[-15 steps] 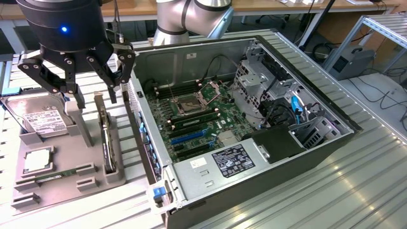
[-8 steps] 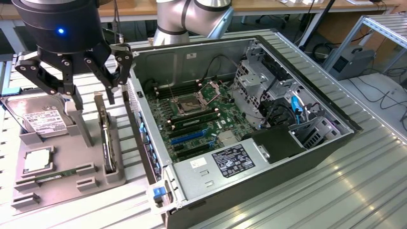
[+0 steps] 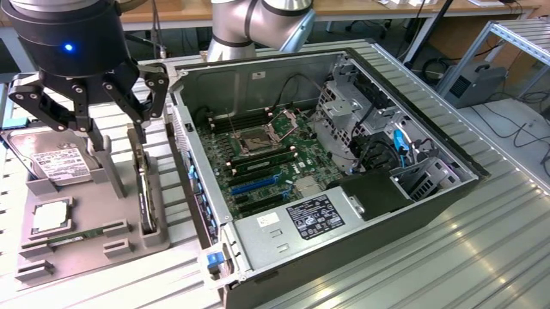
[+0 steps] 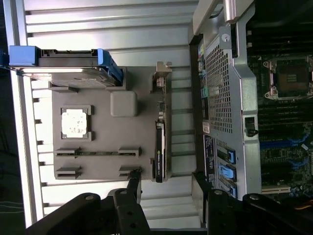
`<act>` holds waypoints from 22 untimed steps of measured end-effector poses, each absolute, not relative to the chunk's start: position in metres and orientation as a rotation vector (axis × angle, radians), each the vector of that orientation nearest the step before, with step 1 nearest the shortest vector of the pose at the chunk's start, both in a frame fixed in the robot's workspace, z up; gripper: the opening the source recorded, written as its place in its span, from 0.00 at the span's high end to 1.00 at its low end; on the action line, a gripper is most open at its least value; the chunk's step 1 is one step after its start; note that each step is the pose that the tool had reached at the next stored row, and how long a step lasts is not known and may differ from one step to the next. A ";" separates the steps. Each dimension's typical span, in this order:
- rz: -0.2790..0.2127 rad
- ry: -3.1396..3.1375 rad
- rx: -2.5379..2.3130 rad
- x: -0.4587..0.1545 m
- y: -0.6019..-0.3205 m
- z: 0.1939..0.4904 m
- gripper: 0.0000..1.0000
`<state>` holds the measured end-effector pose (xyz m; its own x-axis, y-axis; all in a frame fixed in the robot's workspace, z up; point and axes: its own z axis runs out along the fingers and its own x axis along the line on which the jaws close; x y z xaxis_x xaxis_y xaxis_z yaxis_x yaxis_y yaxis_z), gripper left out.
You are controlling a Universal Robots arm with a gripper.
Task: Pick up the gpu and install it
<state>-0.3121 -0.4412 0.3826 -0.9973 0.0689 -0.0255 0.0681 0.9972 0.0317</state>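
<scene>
Wrist view puts our gripper nearest, jaws spread wide and holding nothing, the gap between them lined up with the gpu below. We see it standing on edge in its grey holder tray, long axis running along the tray side next to the open computer case, bracket end farthest from the gripper.

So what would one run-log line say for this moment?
gripper: open, empty, above gpu | gpu: on edge in gray parts tray, untouched | computer case: side open, gpu not installed
</scene>
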 end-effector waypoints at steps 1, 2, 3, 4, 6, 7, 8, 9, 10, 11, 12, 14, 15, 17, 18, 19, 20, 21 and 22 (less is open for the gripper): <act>0.048 3.113 0.107 -0.312 -0.440 0.381 0.46; 0.048 3.113 0.107 -0.313 -0.438 0.379 0.46; 0.048 3.113 0.107 -0.313 -0.437 0.378 0.46; 0.048 3.113 0.107 -0.313 -0.436 0.377 0.46; 0.048 3.113 0.107 -0.313 -0.435 0.375 0.46; 0.048 3.113 0.107 -0.313 -0.434 0.374 0.46; 0.048 3.113 0.107 -0.313 -0.434 0.373 0.46; 0.048 3.113 0.107 -0.313 -0.434 0.372 0.46; 0.048 3.113 0.107 -0.313 -0.434 0.371 0.46; 0.048 3.113 0.107 -0.313 -0.433 0.370 0.46; 0.048 3.113 0.107 -0.313 -0.433 0.370 0.46; 0.048 3.113 0.107 -0.313 -0.433 0.369 0.46; 0.048 3.113 0.107 -0.313 -0.433 0.368 0.46; 0.048 3.113 0.107 -0.313 -0.433 0.367 0.46; 0.048 3.113 0.107 -0.313 -0.433 0.366 0.46; 0.048 3.113 0.107 -0.313 -0.433 0.366 0.46; 0.048 3.113 0.107 -0.313 -0.433 0.366 0.46; 0.048 3.113 0.107 -0.313 -0.433 0.365 0.46; 0.048 3.113 0.107 -0.313 -0.433 0.365 0.46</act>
